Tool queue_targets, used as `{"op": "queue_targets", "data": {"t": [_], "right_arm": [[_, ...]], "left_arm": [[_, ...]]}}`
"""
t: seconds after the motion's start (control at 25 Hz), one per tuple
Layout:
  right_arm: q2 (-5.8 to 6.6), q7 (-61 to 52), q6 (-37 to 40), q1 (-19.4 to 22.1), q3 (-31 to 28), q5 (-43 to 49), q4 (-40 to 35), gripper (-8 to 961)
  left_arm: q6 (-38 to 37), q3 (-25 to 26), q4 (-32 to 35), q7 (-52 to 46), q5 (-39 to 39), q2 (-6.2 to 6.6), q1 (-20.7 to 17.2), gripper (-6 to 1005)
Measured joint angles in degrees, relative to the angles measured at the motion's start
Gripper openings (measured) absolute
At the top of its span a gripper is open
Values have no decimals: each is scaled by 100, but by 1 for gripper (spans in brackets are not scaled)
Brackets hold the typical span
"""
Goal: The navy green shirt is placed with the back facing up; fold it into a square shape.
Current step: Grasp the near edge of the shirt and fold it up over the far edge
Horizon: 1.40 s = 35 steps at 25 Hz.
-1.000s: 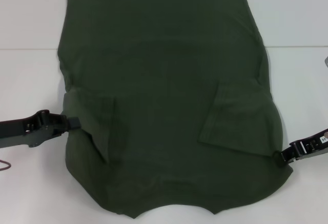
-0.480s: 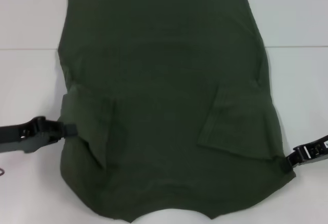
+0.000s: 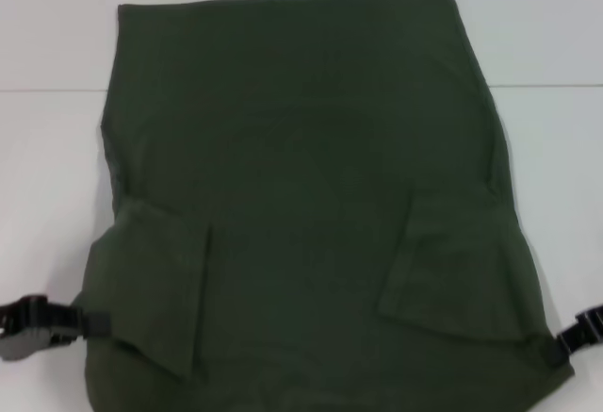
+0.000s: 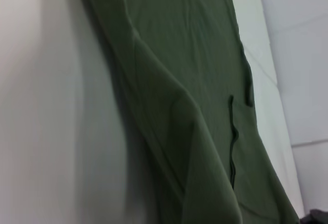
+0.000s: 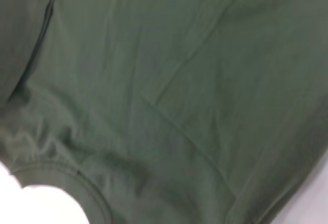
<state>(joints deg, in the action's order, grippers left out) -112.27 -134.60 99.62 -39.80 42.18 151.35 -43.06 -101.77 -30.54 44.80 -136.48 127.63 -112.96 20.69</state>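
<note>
The navy green shirt [image 3: 301, 176] lies spread back-up across the white table, its near part drawn toward me. Both short sleeves are folded inward on top, one on the left [image 3: 160, 280] and one on the right [image 3: 452, 271]. My left gripper [image 3: 94, 322] is shut on the shirt's near left edge. My right gripper [image 3: 558, 346] is shut on the near right edge. The left wrist view shows the cloth [image 4: 195, 80] sloping away with a fold. The right wrist view is filled with fabric [image 5: 164, 80] and a curved hem seam [image 5: 77, 183]. No buttons show.
The white table [image 3: 47, 167] shows on both sides of the shirt. A seam runs across the table under the shirt's far part. The shirt's near edge runs out of the head view at the bottom.
Both grippers moved toward the near edge and outward, the left keeping hold of the shirt and the right closing on it. The shirt's near part came closer and spread wider, and its curved near hem left the view.
</note>
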Motion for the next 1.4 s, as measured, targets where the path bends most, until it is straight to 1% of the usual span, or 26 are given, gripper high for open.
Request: {"op": "queue_targets", "data": {"t": [0.16, 0.28, 0.4, 0.44, 0.52, 0.6, 0.64, 0.72, 0.8, 0.88, 0.92, 0.96, 1.0, 1.08, 1.12, 1.16, 1.24, 1.28, 1.32, 1.36, 1.4], "right_arm": [[-44, 70, 250, 158, 40, 37, -4, 17], [-62, 129, 332, 298, 26, 27, -8, 17], [-22, 294, 394, 364, -206, -249, -7, 18], [7, 369, 444, 364, -302, -440, -3, 18], [62, 519, 597, 358, -529, -901, 25, 18], [123, 616, 754, 331, -739, -1511, 40, 18], [147, 626, 786, 317, -821, -1790, 50, 18], [206, 624, 746, 300, -936, -2291, 69, 18], [249, 597, 552, 289, -1038, -2736, 108, 18], [269, 558, 94, 275, -1143, -3107, 193, 18], [268, 553, -247, 267, -1190, -3311, 262, 18], [241, 559, -653, 262, -1206, -3473, 332, 18], [205, 595, -1044, 253, -1200, -3559, 371, 18], [42, 728, -2072, 184, -1098, -3657, 493, 18], [-55, 821, -2681, 115, -992, -3661, 564, 18], [-117, 889, -3077, 63, -905, -3656, 624, 18], [-243, 1126, -4230, -125, -538, -3638, 874, 18], [-280, 1211, -4628, -217, -373, -3625, 1002, 18], [-310, 1270, -5122, -326, -184, -3613, 1161, 18], [-334, 1304, -5436, -405, -46, -3604, 1274, 18], [-375, 1363, -5874, -503, 185, -3604, 1409, 18]], "left_arm": [[-416, -26, 244, -21, 100, -53, -192, 119], [-567, -24, 387, -94, 243, -104, -254, 122], [-656, 6, 426, -84, 213, -119, -186, 125], [-686, 25, 414, -54, 118, -109, -112, 126], [-782, 92, 298, -5, -173, -48, 61, 127], [-889, 210, 91, 31, -471, 34, 243, 129], [-921, 357, -73, 23, -664, 100, 421, 130], [-849, 580, -213, -72, -797, 157, 685, 132], [-567, 792, -310, -228, -847, 193, 954, 133], [-70, 907, -448, -380, -858, 221, 1212, 135], [343, 905, -563, -444, -851, 234, 1349, 136], [625, 877, -644, -475, -839, 238, 1441, 137], [1132, 797, -793, -496, -820, 239, 1559, 138], [1861, 653, -1010, -486, -801, 215, 1720, 140], [2356, 531, -1110, -463, -797, 172, 1811, 141], [2786, 400, -1180, -444, -793, 117, 1877, 141], [3521, 51, -1210, -434, -784, -1, 1981, 143], [3814, -120, -1217, -435, -778, -44, 2020, 144], [3814, -120, -1217, -435, -778, -44, 2020, 145], [4546, -584, -1219, -479, -717, -157, 2094, 146], [4739, -730, -1219, -502, -687, -187, 2108, 147]]}}
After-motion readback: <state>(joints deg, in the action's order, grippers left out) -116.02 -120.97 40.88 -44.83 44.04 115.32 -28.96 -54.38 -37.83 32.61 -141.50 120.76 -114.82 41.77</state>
